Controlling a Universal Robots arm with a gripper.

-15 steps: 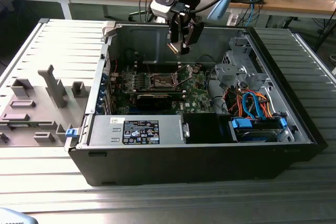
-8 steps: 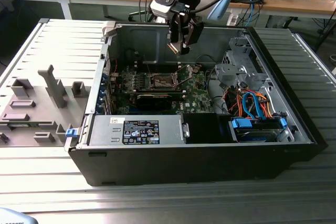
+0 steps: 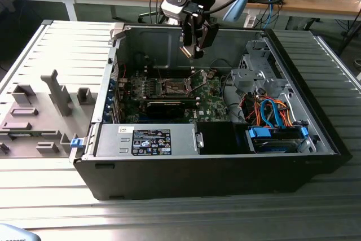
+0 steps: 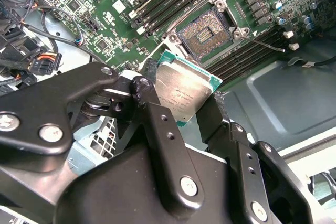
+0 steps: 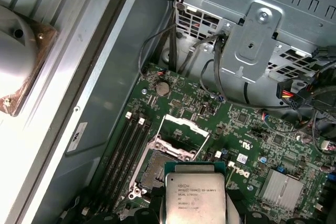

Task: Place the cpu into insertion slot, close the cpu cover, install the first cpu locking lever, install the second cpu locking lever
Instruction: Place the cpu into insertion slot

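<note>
1. One chip, the cpu (image 4: 184, 92), is clamped by two opposite edges between the fingers (image 4: 156, 113) of the gripper (image 4: 181, 98). Its silver-grey top is turned toward both wrist cameras.
2. In the exterior view the arm's tool is seen raised inside the open computer case (image 3: 197, 176), close to the far wall and well above the green motherboard (image 3: 213, 97).
3. The insertion slot (image 4: 206, 34) is shown uncovered in the second wrist view, with its dark centre exposed and nothing seated in it. The chip is held apart from it, with clear space between the two.
4. The cpu cover (image 5: 185, 123) is seen swung up on its hinge in the first wrist view, so the socket is left open from above.
5. The deciding relation is judged as follows. The slot lies below the held chip and slightly toward the exterior view's left of it, so the two are not yet stacked one over the other.
6. The chip's edges appear well askew from the socket's rim. The corners are not yet matched.
7. A released locking lever can be made out in the second wrist view.
</note>
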